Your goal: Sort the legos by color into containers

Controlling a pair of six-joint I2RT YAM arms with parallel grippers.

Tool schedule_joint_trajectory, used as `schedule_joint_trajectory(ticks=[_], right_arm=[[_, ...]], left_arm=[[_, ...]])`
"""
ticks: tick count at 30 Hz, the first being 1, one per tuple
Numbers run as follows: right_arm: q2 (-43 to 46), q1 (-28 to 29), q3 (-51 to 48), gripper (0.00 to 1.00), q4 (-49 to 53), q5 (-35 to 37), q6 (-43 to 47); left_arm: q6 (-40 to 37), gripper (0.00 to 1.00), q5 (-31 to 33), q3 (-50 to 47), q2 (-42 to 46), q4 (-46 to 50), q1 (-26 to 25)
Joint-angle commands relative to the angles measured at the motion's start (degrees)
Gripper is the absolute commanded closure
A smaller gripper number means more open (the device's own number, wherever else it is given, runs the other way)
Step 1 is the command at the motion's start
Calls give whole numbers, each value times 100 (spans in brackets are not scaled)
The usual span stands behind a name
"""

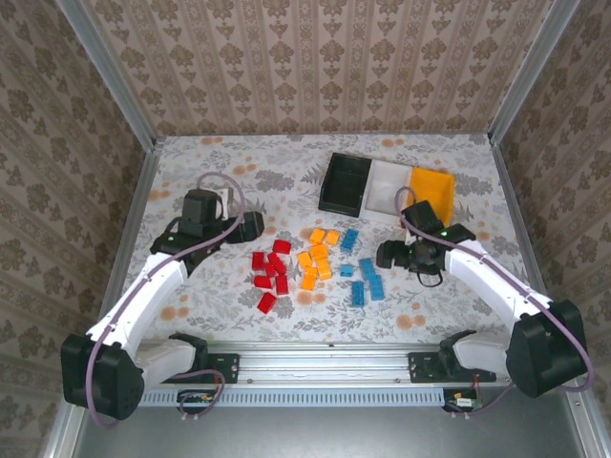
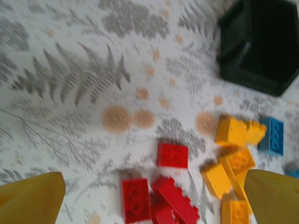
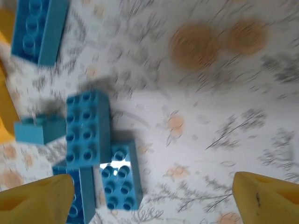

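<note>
The legos lie in three loose groups mid-table: red bricks, orange bricks and blue bricks. The containers stand joined at the back: a black tray, a white tray and a yellow-orange tray. My left gripper hangs open just behind the red group. In the left wrist view that gripper has red bricks between its fingers, untouched. My right gripper stands open beside the blue group. In the right wrist view the gripper has blue bricks near its left finger.
The table is a flowered cloth walled in by patterned panels with metal posts. In the left wrist view, the black tray sits at the top right, with orange bricks and one blue brick right of the reds.
</note>
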State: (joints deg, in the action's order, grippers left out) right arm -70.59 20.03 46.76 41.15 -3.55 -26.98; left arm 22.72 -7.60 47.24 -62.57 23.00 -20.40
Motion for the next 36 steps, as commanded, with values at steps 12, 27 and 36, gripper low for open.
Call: schedule_joint_trajectory(ticks=[12,27,36], right_arm=[[-1500,861,621,26,-273,-154,55],[-2262,941,811,47,-615,-67,4],[-1959,968,918,66,-471,255,-69]], left_arm=[[189,0,-58,-294,332,459,-154],[185,0,-4,-507,449,498,-134],[218,0,-57,-550,468,460,-128]])
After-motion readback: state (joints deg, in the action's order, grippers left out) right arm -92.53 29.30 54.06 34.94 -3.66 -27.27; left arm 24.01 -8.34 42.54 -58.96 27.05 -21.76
